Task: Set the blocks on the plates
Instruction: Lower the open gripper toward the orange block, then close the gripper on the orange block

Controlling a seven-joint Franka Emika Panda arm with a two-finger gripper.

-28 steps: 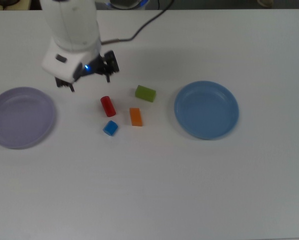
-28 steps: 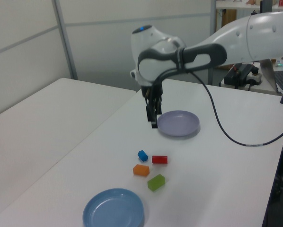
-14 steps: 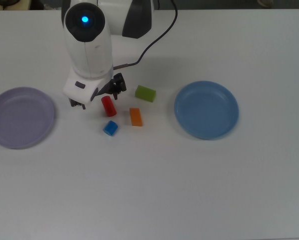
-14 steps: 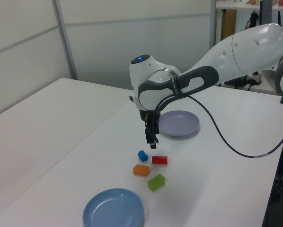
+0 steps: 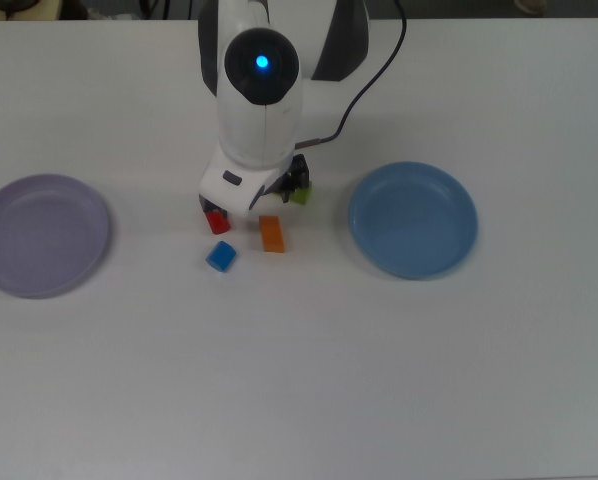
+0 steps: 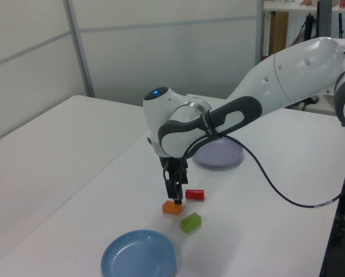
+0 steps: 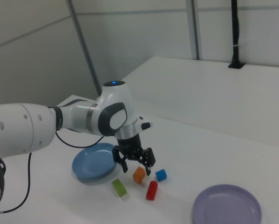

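Looking at the white table (image 5: 379, 380) first, since it's the biggest thing here, with the Panda arm (image 6: 288, 75) reaching across it and a black cable (image 6: 276, 184) drooping off the arm onto the surface. In the top view the arm's wrist sits right over the block cluster, so it hides part of the red cylinder (image 5: 217, 222) and most of the lime-green block (image 5: 300, 195).

Two plates, both with nothing in them: the lavender plate (image 5: 41, 235) at the top view's left and the blue plate (image 5: 413, 219) at the top view's right, well apart, with all four blocks on the table between them.

The gripper (image 7: 134, 168) hangs over the cluster, fingers spread apart and gripping nothing. In the right view it's just above the orange block (image 7: 139, 174). The blue cube (image 7: 161, 175) sits beside the orange one, the red cylinder lies on its side, and the green block is nearest the blue plate. In the left view the gripper blocks the blue cube completely.
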